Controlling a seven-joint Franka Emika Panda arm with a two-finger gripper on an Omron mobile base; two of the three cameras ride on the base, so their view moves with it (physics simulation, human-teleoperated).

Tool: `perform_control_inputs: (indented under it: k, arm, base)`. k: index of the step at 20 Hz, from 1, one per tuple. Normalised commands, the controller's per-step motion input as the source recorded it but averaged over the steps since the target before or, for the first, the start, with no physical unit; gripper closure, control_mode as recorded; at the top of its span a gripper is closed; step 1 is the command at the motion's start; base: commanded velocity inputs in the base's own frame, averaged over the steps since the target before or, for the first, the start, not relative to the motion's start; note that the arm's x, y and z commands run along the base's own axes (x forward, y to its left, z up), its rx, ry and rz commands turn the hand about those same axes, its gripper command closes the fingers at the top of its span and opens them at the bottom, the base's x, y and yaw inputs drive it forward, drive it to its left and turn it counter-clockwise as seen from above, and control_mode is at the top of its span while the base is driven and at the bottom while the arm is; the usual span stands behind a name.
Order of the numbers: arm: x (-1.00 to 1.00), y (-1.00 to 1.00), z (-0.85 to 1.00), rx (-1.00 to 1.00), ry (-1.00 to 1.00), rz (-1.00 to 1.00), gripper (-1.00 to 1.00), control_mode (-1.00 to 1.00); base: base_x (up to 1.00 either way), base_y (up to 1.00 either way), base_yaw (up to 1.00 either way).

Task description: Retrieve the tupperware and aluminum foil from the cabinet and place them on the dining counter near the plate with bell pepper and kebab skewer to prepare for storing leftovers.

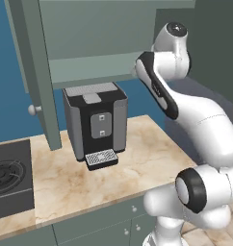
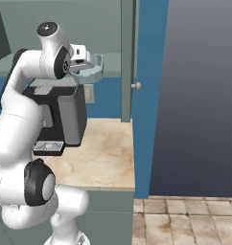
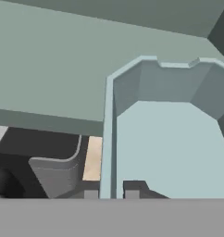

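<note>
My gripper is raised at the front of the open grey-green cabinet, above the coffee machine. It is shut on the tupperware, a pale blue-grey tub held by one side wall. In the hand view the tupperware takes up the right half. My gripper has one dark fingertip on each side of the tub's left wall. The cabinet's shelf lies to the upper left there. The aluminum foil, the plate and the dining counter are out of view.
A black and grey coffee machine stands on the beige worktop under the cabinet. The open cabinet door hangs at the left and another door stands edge-on at the right. A black hob is far left; a tall dark panel is at the right.
</note>
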Motion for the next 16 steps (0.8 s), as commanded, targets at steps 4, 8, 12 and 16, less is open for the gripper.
perform_control_inputs:
  k: [4, 8, 12, 16]
  arm:
    - [-1.0, 0.01, -0.03, -0.05, 0.12, 0.0, 1.0, -1.0]
    - [-1.0, 0.16, -0.27, -0.08, 0.1, 0.0, 1.0, -1.0]
    - [-1.0, 0.12, -0.45, -0.08, 0.13, 0.0, 1.0, -1.0]
    - [-1.0, 0.0, -0.45, -0.03, 0.12, 0.0, 1.0, -1.0]
  base:
    - [0.0, 0.0, 0.0]
    - [0.0, 0.0, 0.0]
    - [0.0, 0.0, 0.0]
    - [0.0, 0.0, 0.0]
